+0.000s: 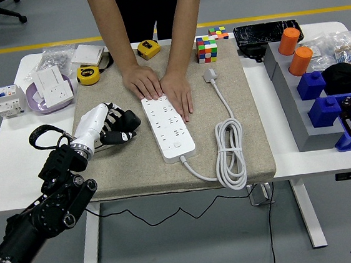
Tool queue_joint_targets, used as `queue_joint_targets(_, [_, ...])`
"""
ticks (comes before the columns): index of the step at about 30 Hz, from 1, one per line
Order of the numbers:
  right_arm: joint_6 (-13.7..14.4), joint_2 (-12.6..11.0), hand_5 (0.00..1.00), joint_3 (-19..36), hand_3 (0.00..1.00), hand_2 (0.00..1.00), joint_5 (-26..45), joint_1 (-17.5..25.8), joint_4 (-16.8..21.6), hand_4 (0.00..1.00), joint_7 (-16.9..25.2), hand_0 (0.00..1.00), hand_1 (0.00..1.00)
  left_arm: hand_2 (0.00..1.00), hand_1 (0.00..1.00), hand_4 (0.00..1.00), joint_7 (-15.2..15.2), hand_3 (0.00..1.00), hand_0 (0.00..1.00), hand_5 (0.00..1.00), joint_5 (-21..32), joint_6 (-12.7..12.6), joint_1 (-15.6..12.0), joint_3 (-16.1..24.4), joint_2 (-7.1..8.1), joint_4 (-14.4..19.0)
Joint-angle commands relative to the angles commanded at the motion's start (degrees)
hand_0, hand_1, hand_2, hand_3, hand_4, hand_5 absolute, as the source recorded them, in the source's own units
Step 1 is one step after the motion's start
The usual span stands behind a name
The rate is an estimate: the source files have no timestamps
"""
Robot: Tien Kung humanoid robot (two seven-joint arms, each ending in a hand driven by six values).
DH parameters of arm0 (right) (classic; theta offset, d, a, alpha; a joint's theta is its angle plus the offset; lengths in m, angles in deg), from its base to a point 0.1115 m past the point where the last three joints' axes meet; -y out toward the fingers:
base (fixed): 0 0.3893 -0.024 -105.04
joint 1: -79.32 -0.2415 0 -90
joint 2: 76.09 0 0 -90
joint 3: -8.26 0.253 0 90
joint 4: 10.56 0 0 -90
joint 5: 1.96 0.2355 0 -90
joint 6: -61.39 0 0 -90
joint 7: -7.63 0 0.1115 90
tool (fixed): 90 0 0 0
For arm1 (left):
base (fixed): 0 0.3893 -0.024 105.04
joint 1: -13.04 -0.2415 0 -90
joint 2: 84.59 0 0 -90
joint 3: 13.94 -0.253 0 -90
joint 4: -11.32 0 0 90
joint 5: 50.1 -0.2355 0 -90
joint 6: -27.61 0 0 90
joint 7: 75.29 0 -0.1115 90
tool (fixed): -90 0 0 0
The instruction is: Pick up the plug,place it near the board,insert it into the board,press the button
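Robot's left hand [109,127] is clenched round the black plug [126,125], just beside the long white plastic power strip [168,125], at its 9 o'clock. A person's hands [161,88] pin the strip's far end on the beige felt mat [241,156]. Pickup looks done; insert & button press remain. Plug pins hidden by fingers; right arm out of shot.

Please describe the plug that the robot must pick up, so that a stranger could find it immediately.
On the beige felt mat covering the white table, look left of the long white power strip. The small black plug sits there, inside the fingers of the robot's white left hand. It is the only black plug on the mat.
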Motion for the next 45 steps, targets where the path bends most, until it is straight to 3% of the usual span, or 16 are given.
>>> queue_joint_targets(12, [-0.03, 0.13, 0.919, 0.17, 0.805, 0.762, -0.1, 0.03, 0.0, 0.998, -0.08, 0.761, 0.771, 0.297, 0.339, 0.766, -0.24, 0.495, 0.306, 0.074, 3.62, 0.13, 2.76, -6.96, 0.0, 4.78])
queue_joint_targets(13, [-0.03, 0.13, 0.922, 0.22, 0.805, 0.762, -0.15, 0.02, 0.0, 0.998, -0.09, 0.761, 0.771, 0.335, 0.366, 0.762, -0.31, 0.502, 0.322, 0.058, 4.1, 0.34, 2.88, -7.55, 0.0, 5.1])
queue_joint_targets(18, [-0.06, 0.15, 0.922, 0.09, 0.805, 0.762, -0.16, -0.02, 0.0, 0.998, -0.1, 0.761, 0.771, 0.335, 0.366, 0.762, -1.17, 0.502, 0.322, 0.058, 5.41, 2.15, 2.79, -8.19, 0.0, 6.2])
queue_joint_targets(19, [-0.07, 0.14, 0.922, 0.08, 0.805, 0.762, -0.19, 0.0, 0.0, 0.998, -0.1, 0.76, 0.771, 0.357, 0.403, 0.767, -1.29, 0.512, 0.349, 0.002, 5.34, 2.35, 2.77, -8.42, 0.0, 6.4])
queue_joint_targets(22, [-0.08, 0.07, 0.922, 0.15, 0.805, 0.762, -0.34, 0.03, 0.0, 0.998, -0.13, 0.76, 0.771, 0.357, 0.403, 0.767, -1.51, 0.512, 0.349, 0.002, 5.02, 2.74, 2.77, -9.23, 0.0, 6.75])
queue_joint_targets(32, [-0.14, 0.01, 0.924, -0.3, 0.805, 0.761, -0.14, -0.04, 0.0, 0.998, -0.16, 0.76, 0.771, 0.369, 0.426, 0.804, -1.06, 0.509, 0.372, 0.002, 3.68, 2.15, 4.36, -10.97, 0.0, 3.2])
queue_joint_targets(36, [-0.13, -0.04, 0.924, -0.35, 0.805, 0.761, -0.12, -0.06, 0.0, 0.998, -0.17, 0.76, 0.771, 0.369, 0.426, 0.804, -0.18, 0.509, 0.372, 0.002, 3.3, 0.5, 4.98, -9.82, 0.0, 1.66])
queue_joint_targets(41, [-0.13, -0.07, 0.924, -0.1, 0.804, 0.761, -0.39, 0.03, 0.0, 0.998, -0.26, 0.76, 0.77, 0.36, 0.425, 0.797, 0.37, 0.504, 0.372, 0.002, 2.69, -0.92, 5.52, -8.66, 0.0, 1.27])
queue_joint_targets(45, [-0.13, -0.05, 0.925, -0.38, 0.804, 0.761, -0.04, 0.01, 0.0, 0.998, -0.12, 0.76, 0.771, 0.365, 0.427, 0.793, 0.22, 0.501, 0.372, 0.002, 2.33, -0.63, 5.57, -8.39, 0.0, 1.25])
